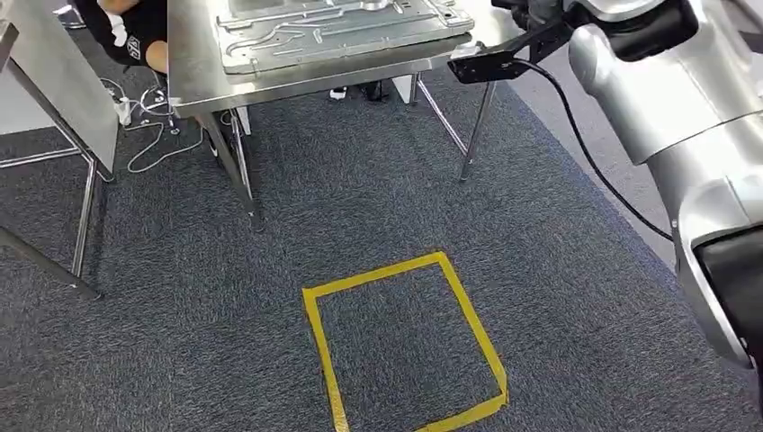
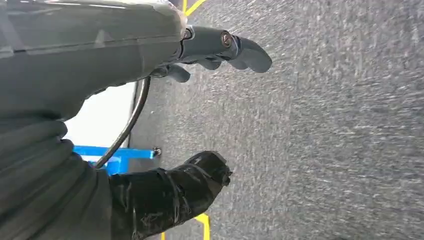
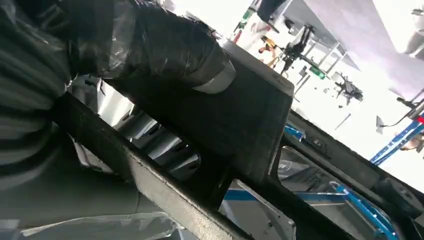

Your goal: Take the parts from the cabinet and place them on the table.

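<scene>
The dark flat part is in the right hand, with the tape-wrapped thumb pressed on its face and the fingers underneath hidden, so I can't tell how fully they wrap it. It's a grip on one broad face, and that is the first worry: judging from the wrist view, a long frame like this could swing or slide out if the arm jolts. In the head view the right arm reaches toward the upper right of the frame, next to the near right corner of the steel worktop. A pale pressed metal panel already lies across most of that surface at the top centre, and there's the second risk: set the dark part down blind and it may land on the panel, or catch the worktop edge and tip to the carpet. The left hand hangs over the carpet with its fingers spread and nothing in them, so there's no second support ready. A person sits at the upper left behind the worktop, with loose cables on the floor below. The yellow tape square sits at the lower centre, well apart from the worktop legs.
</scene>
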`<state>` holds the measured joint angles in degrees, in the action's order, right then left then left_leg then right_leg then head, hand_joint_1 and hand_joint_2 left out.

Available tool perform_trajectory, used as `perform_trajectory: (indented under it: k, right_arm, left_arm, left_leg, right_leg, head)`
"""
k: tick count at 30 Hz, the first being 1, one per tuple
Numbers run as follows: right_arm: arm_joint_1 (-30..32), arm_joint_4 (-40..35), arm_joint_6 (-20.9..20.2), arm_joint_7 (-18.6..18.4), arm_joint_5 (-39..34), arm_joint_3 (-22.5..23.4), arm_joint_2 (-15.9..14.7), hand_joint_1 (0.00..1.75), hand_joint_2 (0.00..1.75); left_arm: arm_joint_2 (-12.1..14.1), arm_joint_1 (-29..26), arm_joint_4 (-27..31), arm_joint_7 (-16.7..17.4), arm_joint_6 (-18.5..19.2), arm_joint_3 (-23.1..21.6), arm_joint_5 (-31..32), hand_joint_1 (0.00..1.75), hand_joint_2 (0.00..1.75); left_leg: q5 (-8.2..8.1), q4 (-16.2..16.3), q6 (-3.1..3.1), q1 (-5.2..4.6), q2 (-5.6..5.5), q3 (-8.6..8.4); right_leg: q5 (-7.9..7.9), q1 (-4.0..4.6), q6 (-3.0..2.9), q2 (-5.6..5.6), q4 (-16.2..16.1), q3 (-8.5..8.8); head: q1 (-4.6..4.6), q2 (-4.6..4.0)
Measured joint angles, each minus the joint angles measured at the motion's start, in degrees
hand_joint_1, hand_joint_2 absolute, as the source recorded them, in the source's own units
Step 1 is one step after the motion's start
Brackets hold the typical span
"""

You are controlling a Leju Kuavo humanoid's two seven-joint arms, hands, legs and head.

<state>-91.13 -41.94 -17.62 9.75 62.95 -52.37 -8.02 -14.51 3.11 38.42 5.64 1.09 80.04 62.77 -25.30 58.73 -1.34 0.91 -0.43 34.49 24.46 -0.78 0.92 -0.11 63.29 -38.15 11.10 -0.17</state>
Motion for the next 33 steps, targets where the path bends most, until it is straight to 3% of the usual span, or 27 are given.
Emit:
perform_trajectory:
  k: [2, 5, 7, 8, 10, 11, 12, 13, 15, 16, 17, 20, 21, 22, 23, 25, 28, 30, 31, 32, 33]
  right_arm:
    - [-0.26, -0.02, -0.02, 0.0, 0.0, 0.0, 0.02, 1.75, 1.75]
    - [-0.14, -0.02, -0.09, 0.04, 0.07, 0.0, 0.0, 1.75, 1.75]
    - [-0.19, -0.07, -0.13, 0.04, 0.09, 0.0, 0.07, 1.75, 1.75]
    - [-0.35, -0.07, -0.15, 0.02, 0.15, 0.0, 0.04, 1.75, 1.75]
    - [-0.42, -0.07, -0.24, 0.26, 0.18, 0.0, 0.09, 1.75, 1.75]
    - [-0.36, -0.04, -0.24, 0.53, 0.15, 0.0, 0.09, 1.75, 1.75]
    - [-0.25, -0.04, -0.22, 0.9, 0.11, 0.0, 0.11, 1.75, 1.75]
    - [-0.21, -0.04, -0.19, 0.87, 0.09, 0.0, 0.18, 1.75, 1.75]
    - [-0.35, -0.04, -0.15, 0.85, 0.0, 0.0, 0.17, 1.75, 1.75]
    - [-0.42, -0.04, -0.15, 0.85, -0.04, 0.0, 0.17, 1.75, 1.75]
    - [-0.54, -0.02, -0.15, 0.83, -0.07, 0.0, 0.11, 1.75, 1.75]
    - [-0.39, 0.02, -0.17, 0.85, -0.22, 0.0, 0.09, 1.75, 1.75]
    - [-0.45, 0.0, -0.15, 0.85, -0.22, 0.0, 0.09, 1.75, 1.75]
    - [-0.49, 0.02, -0.15, 0.85, -0.24, 0.0, -0.18, 1.75, 1.75]
    - [-0.7, 0.02, -0.15, 0.85, -0.26, 0.0, -0.22, 1.75, 1.75]
    - [-0.74, 0.02, -0.15, 0.85, -0.28, 0.0, -0.35, 1.75, 1.75]
    - [-0.74, 0.02, -0.15, 0.85, -0.28, 0.0, -0.35, 1.75, 1.75]
    - [-0.68, 0.04, -0.17, 0.85, -0.28, 0.0, -0.37, 1.75, 1.75]
    - [-0.16, 0.11, -0.2, 0.85, -0.28, 0.0, -0.63, 1.75, 1.75]
    - [-0.35, 0.11, -0.17, 0.85, -0.31, 0.0, -0.66, 1.75, 1.75]
    - [-0.47, 0.11, -0.2, 0.87, -0.33, 0.0, -0.72, 1.75, 1.75]
  left_arm:
    - [0.02, 0.0, 0.0, 0.0, 0.0, 0.0, 0.0, 0.0, 1.75]
    - [0.02, -0.03, 0.0, 0.0, 0.0, -0.02, 0.02, 0.0, 1.75]
    - [0.02, 0.0, 0.0, 0.0, -0.02, -0.02, 0.02, 0.0, 1.75]
    - [0.02, -0.06, 0.0, 0.0, 0.0, -0.02, 0.02, 0.0, 1.75]
    - [0.0, -0.1, 0.0, -0.04, 0.06, -0.02, 0.15, 0.0, 1.75]
    - [0.0, -0.11, -0.02, -0.07, 0.26, -0.02, 0.15, 0.0, 1.75]
    - [-0.02, -0.1, 0.0, -0.09, 0.42, -0.02, 0.15, 0.0, 1.75]
    - [-0.02, -0.1, 0.0, -0.09, 0.48, -0.02, 0.18, 0.0, 1.75]
    - [-0.02, -0.1, 0.0, -0.17, 0.59, -0.02, 0.22, 0.0, 1.75]
    - [0.0, -0.13, 0.0, -0.22, 0.63, -0.02, 0.24, 0.0, 1.75]
    - [0.0, -0.19, 0.0, -0.28, 0.79, 0.0, 0.28, 0.0, 1.75]
    - [0.0, -0.13, 0.05, -0.57, 1.03, 0.0, 0.52, 0.0, 1.75]
    - [-0.05, -0.06, 0.05, -0.63, 1.07, -0.02, 0.59, 0.0, 1.75]
    - [-0.09, -0.14, 0.05, -0.7, 1.11, -0.02, 0.61, 0.0, 1.75]
    - [-0.09, -0.14, 0.05, -0.74, 1.11, 0.0, 0.66, 0.0, 1.75]
    - [-0.07, -0.13, 0.07, -0.81, 1.16, 0.0, 0.66, 0.0, 1.75]
    - [-0.07, -0.13, 0.07, -0.81, 1.16, 0.0, 0.66, 0.0, 1.75]
    - [-0.07, -0.13, 0.07, -0.81, 1.18, -0.02, 0.66, 0.0, 1.75]
    - [-0.09, -0.13, 0.07, -0.96, 1.22, -0.02, 0.66, 0.0, 1.75]
    - [-0.33, -0.16, 0.07, -0.96, 1.33, 0.0, 0.68, 0.0, 1.75]
    - [-0.33, -0.24, 0.07, -0.98, 1.38, 0.0, 0.7, 0.0, 1.75]
  left_leg:
    - [-0.23, 0.4, 0.43, -0.36, -0.09, 0.38]
    - [0.05, -0.17, 1.23, -0.28, -0.09, 0.28]
    - [-1.09, 1.02, 1.68, -0.21, 0.02, 0.64]
    - [-2.85, 3.71, 1.81, -0.25, 0.1, 1.88]
    - [-6.63, 12.59, 2.02, -0.16, 0.11, 6.16]
    - [-7.2, 15.26, 2.08, -0.17, 0.12, 7.62]
    - [-6.5, 16.38, 2.14, -0.17, 0.12, 8.55]
    - [-4.7, 14.47, 2.08, -0.17, 0.12, 7.91]
    - [0.26, 5.78, 1.67, -0.18, 0.13, 4.06]
    - [1.4, 1.47, 1.29, -0.23, 0.18, 2.21]
    - [0.61, 0.34, 1.11, -0.68, 0.18, 1.24]
    - [0.62, 0.08, 0.72, -0.86, 0.1, 1.36]
    - [0.86, -0.55, 0.34, -0.43, 0.13, 0.87]
    - [0.98, -1.04, 0.17, -0.3, 0.17, 0.34]
    - [0.89, -1.18, -0.25, -0.29, 0.23, 0.11]
    - [0.67, -1.1, -0.63, -0.3, 0.27, -0.04]
    - [0.67, -1.1, -0.63, -0.3, 0.27, -0.04]
    - [0.59, -1.08, -0.72, -0.3, 0.27, -0.08]
    - [0.19, -0.83, -0.68, -0.29, 0.09, -0.31]
    - [-1.2, -0.04, -0.11, -0.22, -0.06, -1.2]
    - [-1.57, 0.21, 0.58, -0.49, -0.1, -0.95]
  right_leg:
    - [0.4, 0.49, -0.41, 0.07, -3.5, 1.73]
    - [0.32, 0.67, -1.09, 0.13, -3.35, 1.48]
    - [-0.07, 0.1, -1.72, -0.01, -4.28, 2.18]
    - [-0.02, 0.08, -2.09, -0.05, -4.34, 2.22]
    - [0.11, 0.22, -2.42, -0.01, -4.29, 2.25]
    - [0.16, 0.29, -2.49, 0.0, -4.26, 2.26]
    - [0.24, 0.34, -2.57, 0.06, -4.17, 2.29]
    - [0.31, 0.36, -2.55, 0.14, -4.1, 2.34]
    - [0.64, 0.39, -2.4, 0.15, -3.87, 2.58]
    - [0.86, 0.4, -2.23, 0.1, -3.76, 2.67]
    - [1.04, 0.78, -1.91, 0.15, -3.51, 2.4]
    - [0.89, 0.45, -1.13, 0.1, -3.86, 2.44]
    - [1.11, 0.72, -0.73, 0.1, -3.85, 2.57]
    - [1.59, 0.39, -0.56, 0.17, -2.9, 2.2]
    - [3.04, 0.39, -0.4, 0.11, -0.45, 1.06]
    - [6.53, 0.28, -0.11, 0.14, 7.55, -3.07]
    - [6.53, 0.28, -0.11, 0.14, 7.55, -3.07]
    - [7.11, 0.24, -0.05, 0.14, 9.19, -3.99]
    - [6.87, -0.1, 0.24, 0.12, 13.55, -7.19]
    - [-1.79, -0.42, -0.03, 0.07, -1.41, -0.68]
    - [-0.57, 0.12, -0.36, 0.25, -2.84, 0.37]
  head:
    - [0.0, 0.0]
    - [0.0, 0.0]
    - [-0.02, 0.0]
    - [0.0, 0.0]
    - [0.0, 0.0]
    - [0.0, 0.0]
    - [0.0, 0.0]
    - [0.0, 0.0]
    - [0.0, 0.0]
    - [0.0, 0.0]
    - [0.0, 0.0]
    - [0.0, 0.0]
    - [0.0, 0.0]
    - [-0.02, 0.0]
    - [-0.02, 0.0]
    - [-0.02, 0.0]
    - [-0.02, 0.0]
    - [-0.02, 0.0]
    - [-0.02, 0.0]
    - [-0.02, 0.0]
    - [0.0, 0.0]
